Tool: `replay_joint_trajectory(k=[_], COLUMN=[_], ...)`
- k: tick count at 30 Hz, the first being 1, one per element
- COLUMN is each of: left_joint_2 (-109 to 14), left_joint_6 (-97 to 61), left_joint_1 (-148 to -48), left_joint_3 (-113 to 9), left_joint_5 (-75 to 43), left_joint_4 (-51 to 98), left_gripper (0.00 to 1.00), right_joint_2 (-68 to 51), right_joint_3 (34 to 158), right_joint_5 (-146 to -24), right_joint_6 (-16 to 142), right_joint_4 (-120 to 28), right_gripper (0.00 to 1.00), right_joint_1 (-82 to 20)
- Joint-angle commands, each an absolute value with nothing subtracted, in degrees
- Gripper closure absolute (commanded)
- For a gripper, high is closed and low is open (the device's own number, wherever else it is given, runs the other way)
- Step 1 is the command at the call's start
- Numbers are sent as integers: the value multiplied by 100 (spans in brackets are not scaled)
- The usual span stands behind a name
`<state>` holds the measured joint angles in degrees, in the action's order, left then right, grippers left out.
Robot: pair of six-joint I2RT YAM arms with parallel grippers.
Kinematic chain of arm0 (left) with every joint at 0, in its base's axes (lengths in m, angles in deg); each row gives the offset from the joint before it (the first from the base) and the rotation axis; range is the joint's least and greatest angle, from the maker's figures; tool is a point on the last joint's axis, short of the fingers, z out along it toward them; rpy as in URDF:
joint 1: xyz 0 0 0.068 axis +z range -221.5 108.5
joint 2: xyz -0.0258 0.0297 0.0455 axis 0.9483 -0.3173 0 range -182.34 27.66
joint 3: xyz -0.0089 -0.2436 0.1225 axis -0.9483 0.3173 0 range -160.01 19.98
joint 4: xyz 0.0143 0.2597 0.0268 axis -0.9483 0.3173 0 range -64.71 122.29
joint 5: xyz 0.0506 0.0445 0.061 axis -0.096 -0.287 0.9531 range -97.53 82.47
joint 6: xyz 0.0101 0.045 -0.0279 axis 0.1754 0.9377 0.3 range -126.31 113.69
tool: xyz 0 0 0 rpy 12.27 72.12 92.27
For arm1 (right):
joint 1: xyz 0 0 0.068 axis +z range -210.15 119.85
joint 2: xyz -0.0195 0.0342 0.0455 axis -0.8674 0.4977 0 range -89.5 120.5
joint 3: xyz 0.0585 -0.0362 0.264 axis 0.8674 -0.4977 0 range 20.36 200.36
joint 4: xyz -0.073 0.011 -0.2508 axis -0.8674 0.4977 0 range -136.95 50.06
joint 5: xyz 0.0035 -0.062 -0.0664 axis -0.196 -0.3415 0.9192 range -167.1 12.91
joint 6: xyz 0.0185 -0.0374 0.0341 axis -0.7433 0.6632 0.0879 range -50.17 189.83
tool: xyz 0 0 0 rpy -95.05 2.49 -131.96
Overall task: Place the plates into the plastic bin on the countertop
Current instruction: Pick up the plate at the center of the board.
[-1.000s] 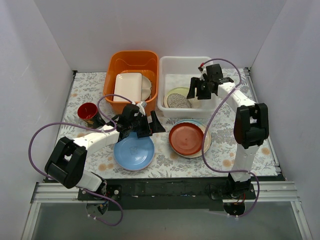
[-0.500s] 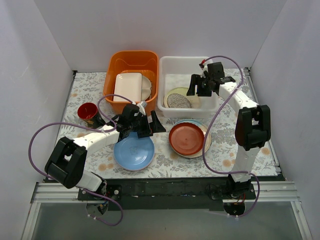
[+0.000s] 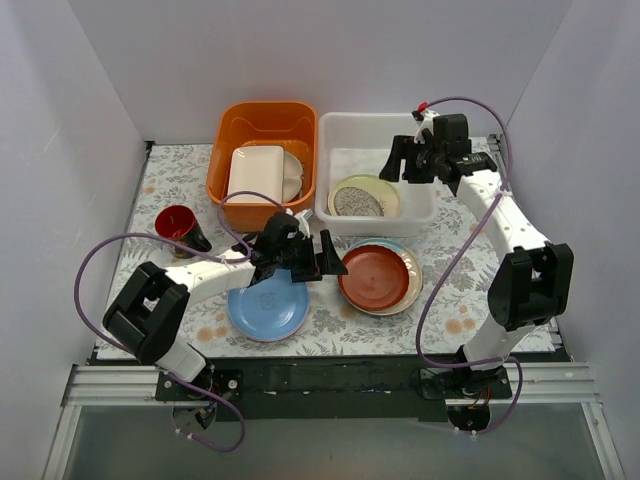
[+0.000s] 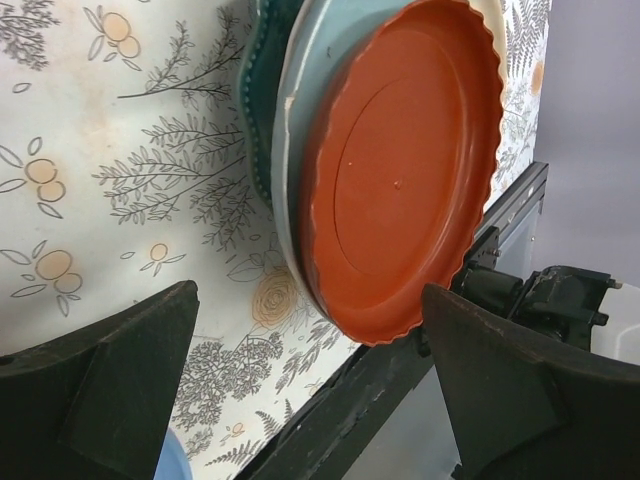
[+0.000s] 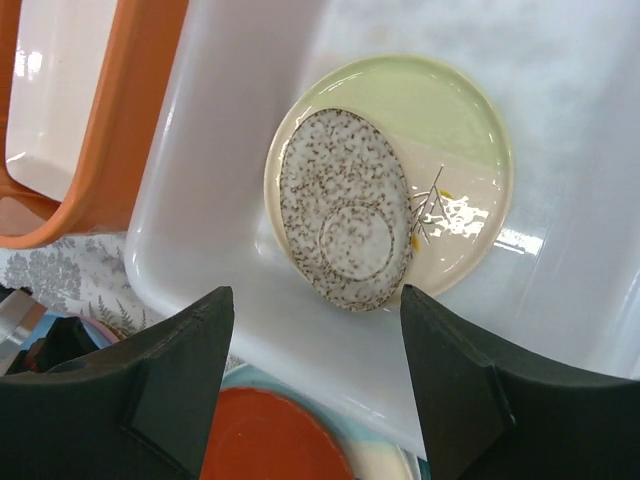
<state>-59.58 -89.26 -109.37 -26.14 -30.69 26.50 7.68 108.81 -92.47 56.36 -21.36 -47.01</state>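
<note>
Since the round red-brown scalloped plate [image 4: 400,170] looks stiff and slippery, grip its rim. Empty, the left gripper [image 4: 308,300] and right gripper [image 5: 315,300] gape wide.

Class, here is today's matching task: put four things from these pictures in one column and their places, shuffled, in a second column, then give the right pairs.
Things
1. speckled plate
2. red-brown plate
3. light blue plate
4. cream dish

Places
A. in the orange tub
B. by itself on the cloth
C. in the white bin
D. on top of a stack of plates

Pairs: 1-C, 2-D, 3-B, 4-A
</note>
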Motion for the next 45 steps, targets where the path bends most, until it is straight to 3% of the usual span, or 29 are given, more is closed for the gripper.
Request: replay_joint_trajectory(k=[1, 24, 33, 45], left_joint_2=[-6006, -6296, -6173, -5654], left_joint_6=[-8945, -8954, -8866, -8462], left_joint_1=[-11061, -11264, -11272, -11264], left_joint_3=[-2897, -3038, -3073, -3117], left_joint_5=[-3065, -3074, -2898, -1774], left_joint_4=[2564, 2336, 2502, 3557], left_gripper=[7, 14, 9, 4], right_joint_2=[288, -1689, -2147, -2429], right_joint_3=[10501, 8330, 7785, 7064], right_joint_5=[-9388, -9529, -9582, -9582], right_joint_6=[5639, 5718, 5770, 5867], right_joint_4=[-2075, -1715, -1513, -1425], right_gripper=[26, 31, 32, 32], right_joint_1=[-4671, -4679, -4671, -4679])
